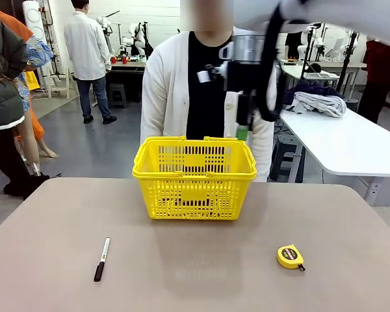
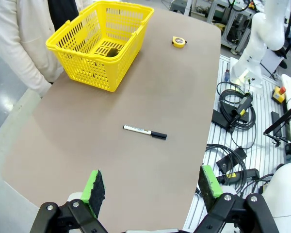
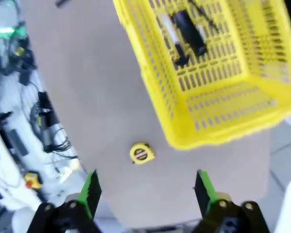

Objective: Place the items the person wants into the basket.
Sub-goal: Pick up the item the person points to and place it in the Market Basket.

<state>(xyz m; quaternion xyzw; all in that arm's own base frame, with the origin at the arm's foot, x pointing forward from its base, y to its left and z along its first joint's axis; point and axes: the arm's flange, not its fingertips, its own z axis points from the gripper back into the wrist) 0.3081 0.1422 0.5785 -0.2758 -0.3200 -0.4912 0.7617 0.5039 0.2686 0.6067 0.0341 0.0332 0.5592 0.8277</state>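
Note:
The yellow lattice basket [image 1: 194,179] stands at the table's far middle, in front of the person [image 1: 166,91] in a white cardigan. Looking down from the right wrist, the basket [image 3: 218,92] holds a black stapler [image 3: 189,31], a long white marker with a black end, and a slim black pen [image 3: 200,9]. My right gripper [image 1: 242,133] hangs above the basket's far right corner. It is open and empty [image 3: 147,189]. My left gripper [image 2: 152,184] is open and empty too, high above the table's near left, well away from the basket [image 2: 99,43].
A black marker with a white barrel [image 1: 102,259] [image 2: 145,132] lies on the near left of the table. A small yellow tape measure [image 1: 290,256] [image 2: 179,41] [image 3: 141,153] sits on the near right. Cables [image 2: 233,111] lie off the table's edge.

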